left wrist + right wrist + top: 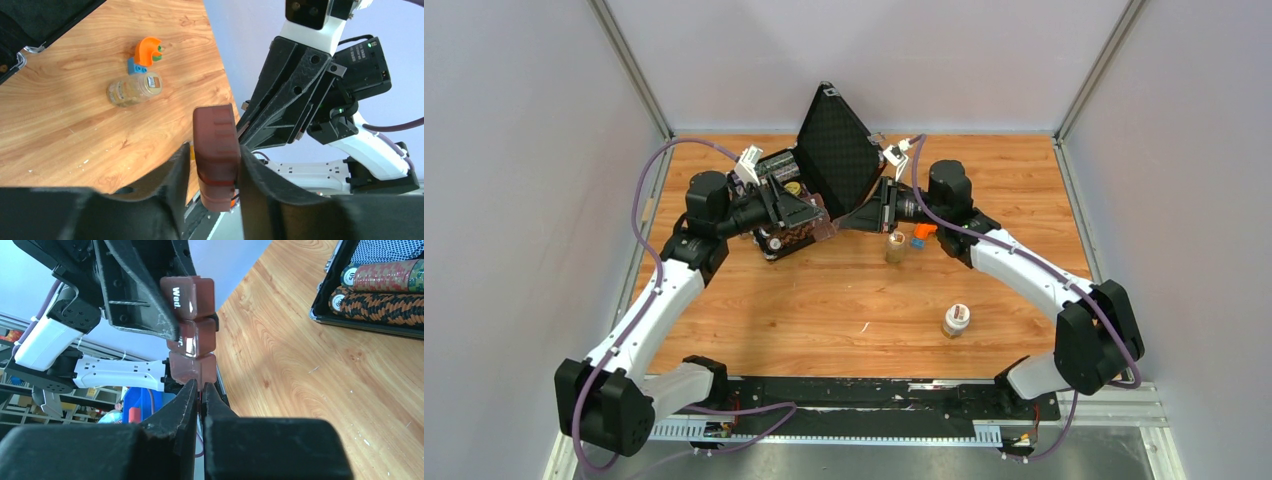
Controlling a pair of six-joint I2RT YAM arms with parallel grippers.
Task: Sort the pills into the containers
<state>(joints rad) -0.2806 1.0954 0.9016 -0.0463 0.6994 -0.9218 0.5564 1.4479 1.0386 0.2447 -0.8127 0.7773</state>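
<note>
Holding the containers (197, 337) clear of the table (824, 310), the left gripper (214, 170) is clamped narrowly across the brown strip, so that its lids are presented to the other arm. The right gripper (200, 390) is closed fully, its tips set against the lowest compartment's edge, presumably to work that lid open; whether a lip is pinched cannot be told. A pill bottle (895, 247) is stood nearby on the table

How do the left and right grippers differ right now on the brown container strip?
The left gripper is clamped across the container strip, jaws held apart by its width; the right gripper is shut, jaws almost together. The left holds the strip's body; the right meets only its end compartment's edge, and a pinch there is unclear. Both meet at the same strip.
</note>
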